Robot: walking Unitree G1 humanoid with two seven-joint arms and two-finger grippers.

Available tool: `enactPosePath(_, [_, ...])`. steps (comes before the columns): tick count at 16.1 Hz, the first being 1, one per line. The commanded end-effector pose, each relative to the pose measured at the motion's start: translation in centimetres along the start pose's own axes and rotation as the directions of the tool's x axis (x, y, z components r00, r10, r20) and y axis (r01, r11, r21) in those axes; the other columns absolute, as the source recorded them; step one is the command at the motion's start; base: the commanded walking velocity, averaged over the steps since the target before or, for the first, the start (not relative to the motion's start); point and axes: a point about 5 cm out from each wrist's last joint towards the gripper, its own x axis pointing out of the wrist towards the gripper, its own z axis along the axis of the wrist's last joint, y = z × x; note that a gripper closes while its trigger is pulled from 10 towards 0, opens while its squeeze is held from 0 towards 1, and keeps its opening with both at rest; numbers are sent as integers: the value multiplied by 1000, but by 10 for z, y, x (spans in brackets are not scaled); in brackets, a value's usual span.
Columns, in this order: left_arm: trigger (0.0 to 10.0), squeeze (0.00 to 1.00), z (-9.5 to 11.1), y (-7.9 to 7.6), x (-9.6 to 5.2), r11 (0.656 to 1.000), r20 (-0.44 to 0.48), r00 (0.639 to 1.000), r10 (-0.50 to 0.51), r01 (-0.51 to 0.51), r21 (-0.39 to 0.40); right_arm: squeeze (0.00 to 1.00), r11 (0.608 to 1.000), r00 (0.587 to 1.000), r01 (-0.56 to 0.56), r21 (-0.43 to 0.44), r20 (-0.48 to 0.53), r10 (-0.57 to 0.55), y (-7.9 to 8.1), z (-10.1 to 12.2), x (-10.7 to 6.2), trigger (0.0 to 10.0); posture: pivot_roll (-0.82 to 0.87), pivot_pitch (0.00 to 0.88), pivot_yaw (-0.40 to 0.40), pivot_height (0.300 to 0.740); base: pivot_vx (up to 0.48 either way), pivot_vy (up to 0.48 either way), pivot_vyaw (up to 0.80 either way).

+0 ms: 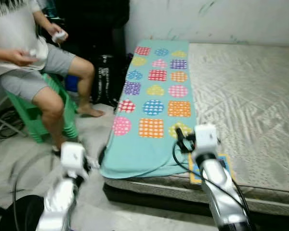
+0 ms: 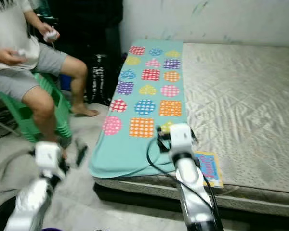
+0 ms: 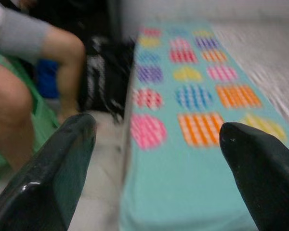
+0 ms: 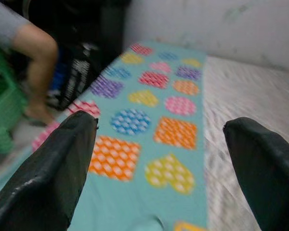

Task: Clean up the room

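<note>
Bedroom w/ pale floor (image 1: 19,159) and a low mattress (image 1: 245,96) against a white wall (image 1: 207,19). Far left: person (image 1: 24,53) seated on a green plastic stool (image 1: 36,120), bare feet on floor, small white objects in both hands. Just right of the person's legs, a dark bag (image 1: 103,79) stands on the floor beside the mattress edge. Left gripper (image 3: 156,168) is up in front of the floor gap betw. stool and mattress, fingers (image 3: 48,178) spread wide, nothing betw. them; blurred. Next, a teal blanket (image 1: 151,96) w/ coloured dotted hearts, circles and squares runs along the mattress's left side, its near end hanging over the edge. Right gripper (image 4: 161,173) is over the blanket's near end, fingers (image 4: 53,168) wide apart, empty. Just right of that arm, a small yellow-edged booklet (image 2: 209,168) lies flat on the mattress beside the blanket. Rest of mattress to the right is bare patterned cover.
</note>
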Motion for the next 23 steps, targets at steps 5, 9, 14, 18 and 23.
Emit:
enactPosePath(5, [10000,0,20,4,37,998,75,995,61,-62,7,0,991,997,-78,-106,-9,78,6,-1,25,10000,-8,0,44,740,0,0,0])
enactPosePath(9, [10000,0,21,7,56,994,78,991,109,-107,-33,0,981,994,-88,-172,-79,75,13,-2,43,10000,8,0,49,740,0,0,0])
enactPosePath(14, [10000,0,6,-3,48,991,79,989,122,-117,-65,0,975,988,-111,-193,-130,86,1,-18,35,10000,3,0,52,740,0,0,0])
enactPosePath(18, [10000,0,-13,-1,31,982,45,985,166,-161,-100,0,938,948,-273,-216,-226,224,22,-37,27,10000,93,0,-48,740,0,0,0])
enactPosePath(23, [10000,0,-20,1,15,961,44,968,247,-238,-142,0,884,915,-385,-267,-240,326,28,-35,26,10000,91,0,-81,740,0,0,0])
